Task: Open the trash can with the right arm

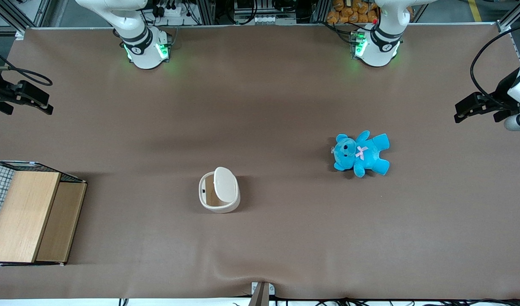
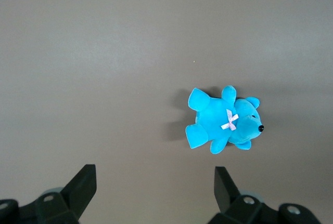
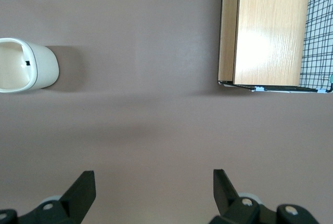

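Jaws stand wide apart and hold nothing: your gripper hangs above bare table, at the working arm's end, close to that edge. Its fingers point down at the brown cover. You find the trash can near the middle of the table, somewhat nearer the front edge, with its white lid tilted up and the tan inside showing. Toward the parked arm's end lies a blue teddy bear. At the working arm's end, by the front corner, sits a wooden box with wire mesh.
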{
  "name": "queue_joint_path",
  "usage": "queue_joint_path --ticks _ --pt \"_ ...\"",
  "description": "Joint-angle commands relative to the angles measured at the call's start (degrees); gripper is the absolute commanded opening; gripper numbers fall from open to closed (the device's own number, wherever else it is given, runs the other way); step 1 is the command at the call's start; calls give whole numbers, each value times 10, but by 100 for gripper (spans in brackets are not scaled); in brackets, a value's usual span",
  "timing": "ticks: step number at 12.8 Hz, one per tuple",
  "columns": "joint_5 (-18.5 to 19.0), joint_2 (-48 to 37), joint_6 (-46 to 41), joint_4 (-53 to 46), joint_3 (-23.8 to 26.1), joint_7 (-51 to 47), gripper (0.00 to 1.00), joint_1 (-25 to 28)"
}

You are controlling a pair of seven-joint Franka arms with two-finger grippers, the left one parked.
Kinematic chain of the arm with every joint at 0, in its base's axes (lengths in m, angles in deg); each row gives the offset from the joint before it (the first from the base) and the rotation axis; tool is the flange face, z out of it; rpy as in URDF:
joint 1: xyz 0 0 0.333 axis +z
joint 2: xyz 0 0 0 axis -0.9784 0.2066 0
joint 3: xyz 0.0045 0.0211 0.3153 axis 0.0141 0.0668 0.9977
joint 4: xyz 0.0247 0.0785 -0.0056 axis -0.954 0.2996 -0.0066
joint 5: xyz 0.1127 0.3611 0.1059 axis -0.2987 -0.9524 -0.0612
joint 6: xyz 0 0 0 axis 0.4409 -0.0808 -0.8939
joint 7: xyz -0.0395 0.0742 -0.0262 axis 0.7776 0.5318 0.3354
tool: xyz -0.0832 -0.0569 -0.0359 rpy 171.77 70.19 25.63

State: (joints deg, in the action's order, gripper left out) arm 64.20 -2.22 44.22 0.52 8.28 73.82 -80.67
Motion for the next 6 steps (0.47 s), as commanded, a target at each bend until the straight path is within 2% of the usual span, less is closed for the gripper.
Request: queue_joint_path --ticks 1,6 --pt "9 5 6 -9 2 6 100 -4" --pt "6 6 8 -8 2 6 100 -6"
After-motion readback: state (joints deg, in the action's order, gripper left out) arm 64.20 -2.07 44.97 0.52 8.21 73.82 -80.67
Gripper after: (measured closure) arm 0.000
